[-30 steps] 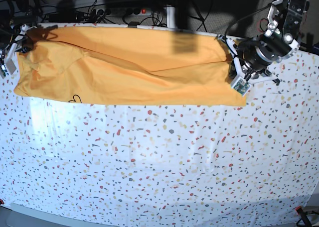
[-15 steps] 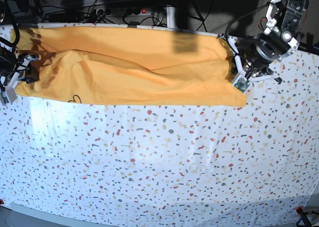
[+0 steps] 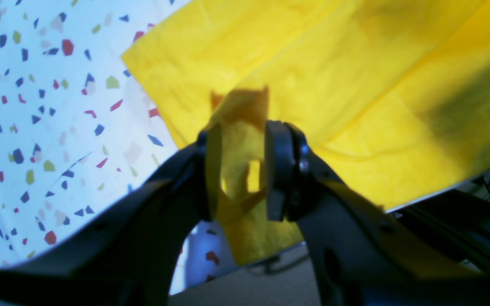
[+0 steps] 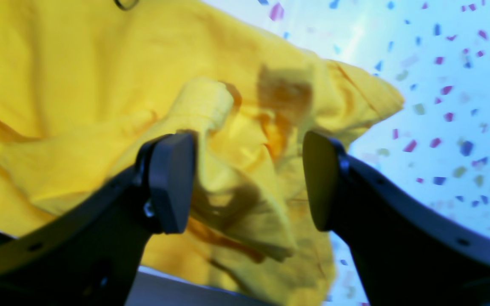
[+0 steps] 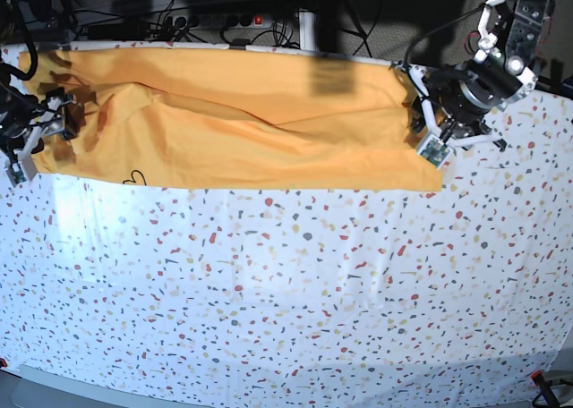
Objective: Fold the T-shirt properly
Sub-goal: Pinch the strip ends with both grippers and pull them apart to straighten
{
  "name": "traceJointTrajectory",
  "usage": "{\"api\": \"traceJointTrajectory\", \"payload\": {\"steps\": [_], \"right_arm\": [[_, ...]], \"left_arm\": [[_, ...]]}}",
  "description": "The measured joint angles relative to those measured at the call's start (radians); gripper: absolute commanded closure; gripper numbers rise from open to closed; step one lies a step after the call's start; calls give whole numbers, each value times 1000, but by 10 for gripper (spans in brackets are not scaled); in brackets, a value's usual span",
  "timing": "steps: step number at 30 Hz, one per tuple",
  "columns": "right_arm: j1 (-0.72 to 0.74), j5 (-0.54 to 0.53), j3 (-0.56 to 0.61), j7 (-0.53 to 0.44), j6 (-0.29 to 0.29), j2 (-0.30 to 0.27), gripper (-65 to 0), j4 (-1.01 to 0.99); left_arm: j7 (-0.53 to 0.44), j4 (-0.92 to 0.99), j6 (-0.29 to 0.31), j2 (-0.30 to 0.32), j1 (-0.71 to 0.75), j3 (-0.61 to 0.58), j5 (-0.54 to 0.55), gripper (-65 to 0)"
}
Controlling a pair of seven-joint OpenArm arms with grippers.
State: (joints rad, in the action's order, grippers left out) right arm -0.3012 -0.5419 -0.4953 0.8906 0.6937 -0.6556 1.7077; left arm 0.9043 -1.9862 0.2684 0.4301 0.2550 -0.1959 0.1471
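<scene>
The orange-yellow T-shirt [image 5: 233, 122] lies as a long folded band along the far edge of the table, with a small black mark [image 5: 132, 177] near its front left. My right gripper [image 5: 54, 123] is at the shirt's left end. In the right wrist view it [image 4: 247, 153] stands wide open, with a loose, crumpled bunch of T-shirt [image 4: 228, 127] between the fingers. My left gripper [image 5: 421, 126] is at the shirt's right end. In the left wrist view its jaws [image 3: 245, 136] stand a little apart, with the T-shirt [image 3: 355, 85] edge in the gap.
A white speckled cloth [image 5: 295, 283] covers the table. A power strip and cables [image 5: 242, 19] run behind the far edge, right by the shirt. A dark shadow [image 5: 331, 77] falls across the shirt's upper middle.
My right gripper has opened wide and let go of the shirt's left end, which now lies on the table. My left gripper's jaws have parted at the right end.
</scene>
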Motion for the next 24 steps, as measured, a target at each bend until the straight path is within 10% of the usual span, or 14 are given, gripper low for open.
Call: {"api": "traceJointTrajectory", "payload": {"steps": [6, 17, 24], "right_arm": [[72, 102, -1, 81, -182, -1, -397, 0], [157, 77, 0, 129, -186, 0, -397, 0], [160, -224, 0, 106, -185, 0, -397, 0]], "left_arm": [[-38, 0, 0, 0, 0, 0, -30, -175], [148, 0, -79, 0, 0, 0, -172, -175], [-243, 1, -157, -16, -22, 1, -128, -175]]}}
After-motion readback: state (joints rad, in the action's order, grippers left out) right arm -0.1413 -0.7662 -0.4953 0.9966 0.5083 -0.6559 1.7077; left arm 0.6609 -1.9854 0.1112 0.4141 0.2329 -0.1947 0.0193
